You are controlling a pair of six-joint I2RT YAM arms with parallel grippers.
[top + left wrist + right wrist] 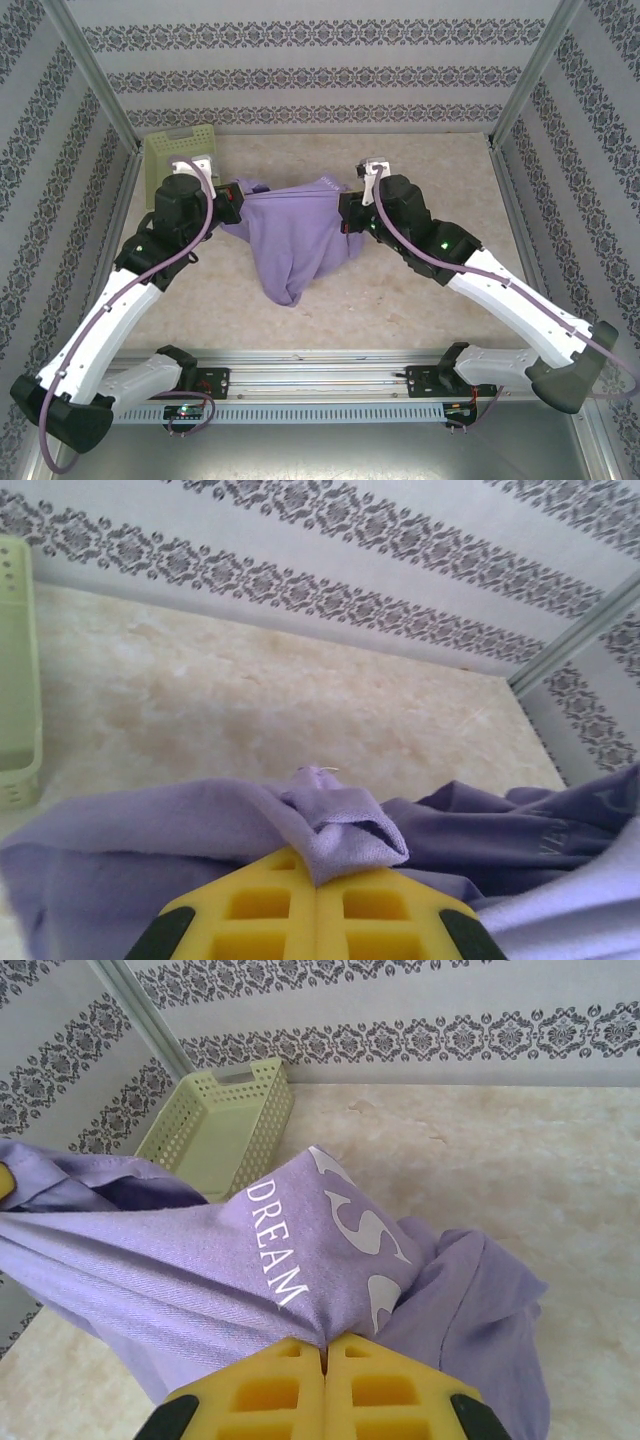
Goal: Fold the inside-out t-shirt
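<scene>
- The inside-out t-shirt (290,235), lavender-purple, hangs stretched between the two arms over the middle of the table (430,290), sagging to a rounded bunch whose low end reaches toward the near edge.
- In the right wrist view, white print on the cloth reads "DREAM" (275,1250), running slantwise, with white curved shapes beside it. In the left wrist view faint pale letters show on a fold at the right, too dim to read.
- The left gripper (318,875) is closed on a small bunched fold of the shirt's edge, its yellow fingers meeting with cloth pinched between them.
- The right gripper (325,1345) is likewise clamped on the shirt, the yellow fingers pressed together just below the printed patch.
- A pale green basket (172,150) stands at the far left corner of the table, against the wall, just behind the left arm.
- Grey-patterned wallpaper lines the walls around the beige, marbled tabletop.
</scene>
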